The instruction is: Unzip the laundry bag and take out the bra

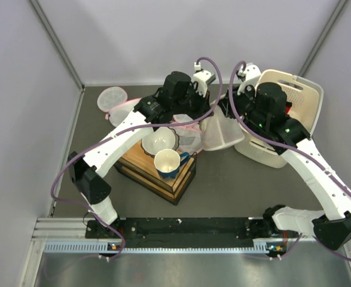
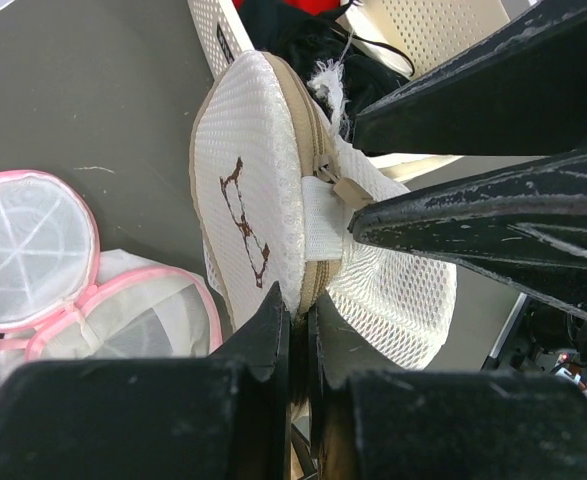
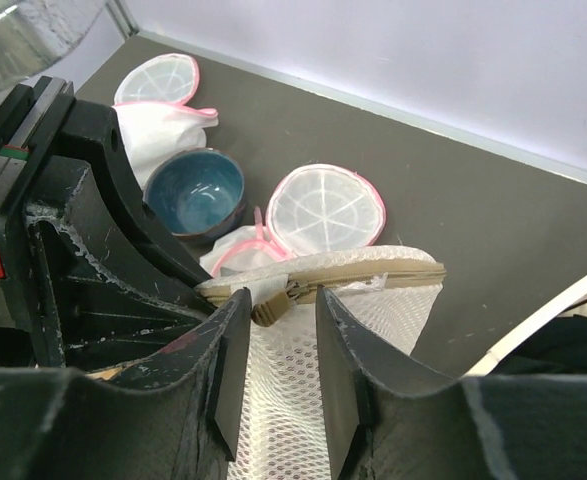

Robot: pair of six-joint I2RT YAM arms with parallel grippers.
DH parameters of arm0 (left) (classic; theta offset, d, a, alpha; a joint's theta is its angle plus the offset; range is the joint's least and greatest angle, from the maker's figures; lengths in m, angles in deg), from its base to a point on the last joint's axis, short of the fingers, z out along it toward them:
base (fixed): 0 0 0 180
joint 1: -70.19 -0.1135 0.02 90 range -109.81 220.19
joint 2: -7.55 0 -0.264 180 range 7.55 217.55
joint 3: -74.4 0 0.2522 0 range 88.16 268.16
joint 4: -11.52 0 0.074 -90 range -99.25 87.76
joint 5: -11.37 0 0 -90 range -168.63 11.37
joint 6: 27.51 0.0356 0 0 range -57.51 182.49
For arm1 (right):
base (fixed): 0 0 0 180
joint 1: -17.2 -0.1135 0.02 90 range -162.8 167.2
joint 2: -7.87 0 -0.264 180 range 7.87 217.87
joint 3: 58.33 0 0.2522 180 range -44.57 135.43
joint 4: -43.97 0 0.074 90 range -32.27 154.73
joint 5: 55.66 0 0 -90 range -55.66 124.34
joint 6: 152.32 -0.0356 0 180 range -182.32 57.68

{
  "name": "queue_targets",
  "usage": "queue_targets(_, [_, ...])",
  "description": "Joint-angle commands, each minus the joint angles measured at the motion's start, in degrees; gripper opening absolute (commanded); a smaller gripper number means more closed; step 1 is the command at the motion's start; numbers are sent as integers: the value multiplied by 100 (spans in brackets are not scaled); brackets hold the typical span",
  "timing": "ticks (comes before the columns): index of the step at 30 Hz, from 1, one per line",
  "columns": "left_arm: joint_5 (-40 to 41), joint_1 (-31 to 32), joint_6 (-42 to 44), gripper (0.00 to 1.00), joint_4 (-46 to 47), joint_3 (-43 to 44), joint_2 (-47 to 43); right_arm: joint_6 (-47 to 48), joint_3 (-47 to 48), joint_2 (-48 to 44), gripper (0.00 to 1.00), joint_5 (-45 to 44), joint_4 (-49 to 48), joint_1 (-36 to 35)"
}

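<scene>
Two end effectors (image 2: pixel 298 322) (image 3: pixel 280 298) at laundry bag (image 2: pixel 248 150)

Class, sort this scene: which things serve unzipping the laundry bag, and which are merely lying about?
In the job: laundry bag, zipper pull, left end effector, right end effector.
Lying about: pink-trimmed mesh bags, blue bowl, cup, wooden box, cream basket.

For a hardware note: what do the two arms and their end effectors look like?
The left arm and right arm share white link shells and black joint housings; a purple cable loops loosely along each. Small green lights glow on the right arm's black housing. The left end effector and right end effector each have two black wedge-shaped fingers, scuffed pale at the edges.
</scene>
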Motion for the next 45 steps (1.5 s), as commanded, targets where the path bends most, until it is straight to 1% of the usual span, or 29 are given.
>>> queue_targets(1, [-130,-4,-81,0,334,94,-191,5,42,-113,31,-88,-266,-92])
queue_targets(2, [-113,-4,-81,0,334,76,-199,5,33,-121,26,-88,-266,-92])
queue_targets(4, [-113,-4,-72,0,352,59,-226,5,16,-130,24,-88,-284,-83])
queue_targets(6, [-113,4,-63,0,352,59,-217,5,7,-122,25,-79,-275,-92])
queue_targets(8, [-121,-4,-63,0,352,59,-217,5,7,-121,30,-62,-266,-83])
queue_targets(9, [-122,-4,-72,0,352,50,-217,5,7,-113,31,-27,-275,-83])
queue_targets(12, [-157,-4,-72,0,352,41,-226,5,-2,-104,30,9,-266,-92])
queue_targets(13, [-157,4,-72,0,352,32,-235,5,-2,-95,27,9,-266,-92])
queue_targets(15, [-165,4,-63,0,369,15,-243,5,-11,-104,23,-35,-266,-92])
queue_targets(16, [-165,-4,-63,0,369,-3,-261,5,-19,-104,17,-53,-266,-92])
queue_targets(17, [-165,-4,-63,0,387,-12,-261,13,-28,-104,13,-96,-266,-83])
queue_targets(18, [-157,-4,-54,0,396,-20,-270,22,-37,-113,12,-166,-266,-92])
queue_targets(21, [-148,-4,-54,0,396,-47,-287,75,-107,-165,12,-369,-257,-83])
queue_targets(30, [-166,4,-54,0,431,-56,-287,93,-98,-148,13,-255,-240,-83])
queue_targets(33, [-165,4,-63,0,431,-56,-296,93,-134,-130,16,-203,-248,-83])
queue_targets(34, [-165,-4,-63,0,431,-64,-305,93,-151,-130,20,-202,-240,-83])
queue_targets(41, [-201,4,-81,0,440,-56,-323,57,-265,-165,20,-228,-231,-83])
queue_targets(42, [-192,-4,-81,0,440,-56,-323,57,-292,-174,17,-246,-240,-92])
queue_targets(44, [-201,4,-81,0,440,-56,-323,57,-309,-200,5,-351,-248,-92])
queue_targets(45, [-209,4,-72,0,440,-64,-323,23,-327,-218,0,-404,-257,-83])
